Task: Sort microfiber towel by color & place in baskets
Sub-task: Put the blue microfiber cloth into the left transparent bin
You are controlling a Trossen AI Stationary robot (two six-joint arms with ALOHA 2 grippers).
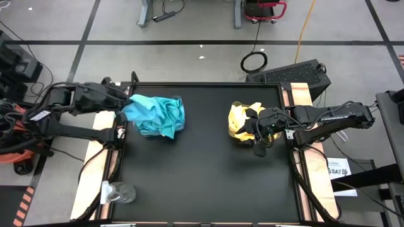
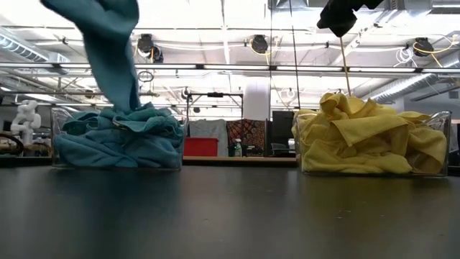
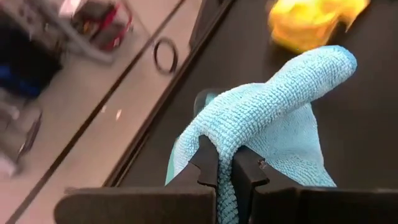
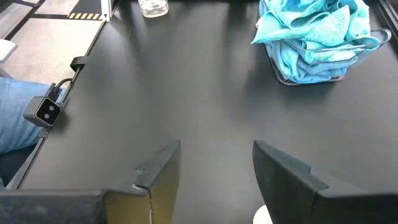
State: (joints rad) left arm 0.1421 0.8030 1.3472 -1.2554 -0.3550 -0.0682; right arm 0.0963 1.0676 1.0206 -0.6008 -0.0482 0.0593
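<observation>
Left tool (image 3: 225,176) pinching a teal towel (image 3: 280,118) above the full teal basket (image 2: 116,147) at frame left; right tool (image 4: 214,163) wide, empty, over the yellow basket (image 2: 374,144) at frame right, black surface (image 1: 208,183)

Clear plastic cup (image 1: 120,192) at the black table's (image 1: 202,183) near-left corner; cable loop (image 1: 254,62) on the floor.

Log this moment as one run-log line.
left gripper: shut on teal towel, over teal basket | right gripper: open, empty, above yellow basket | table: no loose towels
</observation>
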